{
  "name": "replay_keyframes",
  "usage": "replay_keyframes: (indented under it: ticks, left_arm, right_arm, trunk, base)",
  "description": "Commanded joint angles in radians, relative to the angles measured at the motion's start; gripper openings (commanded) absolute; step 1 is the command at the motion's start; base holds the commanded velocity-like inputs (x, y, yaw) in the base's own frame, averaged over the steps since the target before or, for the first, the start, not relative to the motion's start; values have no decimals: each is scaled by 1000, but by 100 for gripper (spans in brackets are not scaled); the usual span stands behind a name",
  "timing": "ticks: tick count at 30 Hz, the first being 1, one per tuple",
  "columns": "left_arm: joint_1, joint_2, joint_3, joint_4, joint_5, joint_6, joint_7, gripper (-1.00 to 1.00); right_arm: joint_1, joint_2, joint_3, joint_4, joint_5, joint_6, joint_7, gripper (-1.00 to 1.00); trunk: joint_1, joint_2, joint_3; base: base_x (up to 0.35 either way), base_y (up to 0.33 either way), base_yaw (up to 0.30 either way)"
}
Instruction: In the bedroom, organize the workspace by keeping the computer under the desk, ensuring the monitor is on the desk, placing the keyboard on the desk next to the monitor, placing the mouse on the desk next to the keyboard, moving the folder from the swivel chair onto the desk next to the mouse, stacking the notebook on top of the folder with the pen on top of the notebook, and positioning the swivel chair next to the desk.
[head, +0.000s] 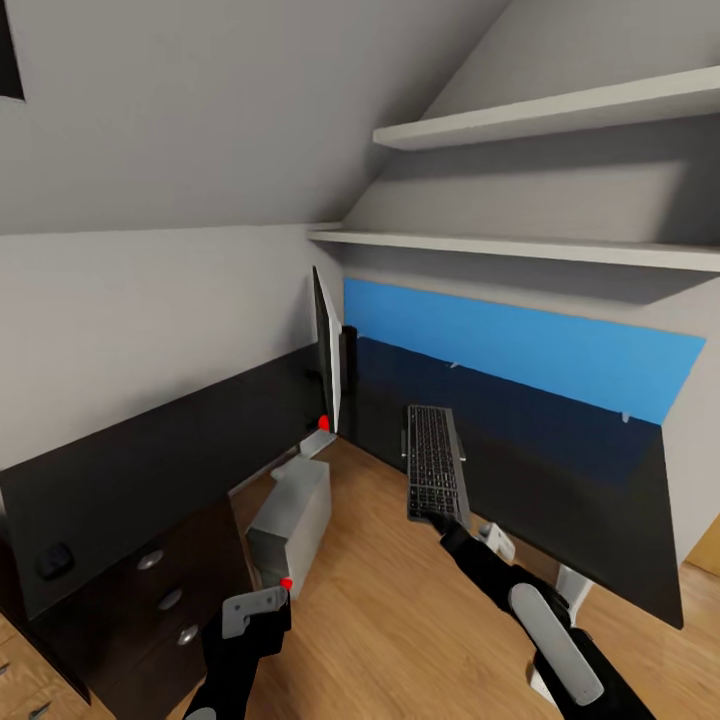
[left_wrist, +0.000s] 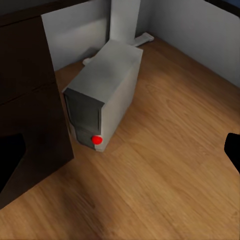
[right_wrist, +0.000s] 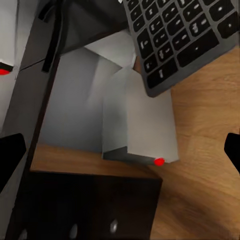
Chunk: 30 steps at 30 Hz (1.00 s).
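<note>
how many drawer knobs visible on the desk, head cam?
3. The drawer knobs sit on the black drawer fronts at lower left of the desk: top, middle, bottom. More may be hidden.

Grey walls (head: 150, 120) rise to a sloped ceiling (head: 430, 60) at upper left of the frame, 2 pale shelves (head: 560, 110) cross the right wall above a blue band (head: 520, 345), and light wood flooring (head: 400, 610) fills the lower middle.

A glossy black L-shaped desk (head: 150, 450) was seen in the corner, with a monitor (head: 327, 350) stood edge-on at its bend and a small black mouse (head: 55, 560) laid near its left end. On the wooden floor (head: 390, 610) a grey computer (head: 292, 515) was stood beneath the desk
</note>
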Motion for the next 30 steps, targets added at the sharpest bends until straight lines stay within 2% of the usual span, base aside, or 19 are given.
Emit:
replay_keyframes:
  ticks: [1, 2, 4, 12, 16, 24, 30]
  left_arm:
    - [0, 0, -1, -2, 8, 3, 6, 100]
    - [0, 0, -1, -2, 8, 3, 6, 100]
    - [0, 0, -1, -1, 8, 3, 6, 100]
    - [0, 0, -1, 1, 6, 3, 7, 100]
    - [0, 0, -1, 1, 6, 3, 6, 100]
    - [0, 0, -2, 1, 6, 3, 7, 100]
    - [0, 0, -2, 1, 6, 3, 7, 100]
  right_arm:
    - [-1, -10, 2, 2, -36, 0, -1, 100]
    - [-1, -21, 1, 9, -63, -2, 5, 100]
    - [-1, -33, 1, 19, -88, -8, 13, 100]
    - [0, -36, 1, 17, -88, -16, 35, 100]
    - [-1, -35, 2, 22, -87, -63, 118, 100]
    - [-1, -30, 7, 108, -86, -279, 326, 100]
    - [0, -30, 5, 120, -88, -311, 360, 100]
  trunk:
    - [4, -8, -4]
    - [8, -15, -7]
    - [16, -29, -14]
    - [46, -85, -39]
    - [62, -113, -51]
    - [92, -169, -76]
    - [115, -211, -95]
  base:
    - [0, 0, 0]
    - [0, 0, 0]
    - [0, 0, 0]
    - [0, 0, 0]
    - [0, 0, 0]
    - [0, 0, 0]
    - [0, 0, 0]
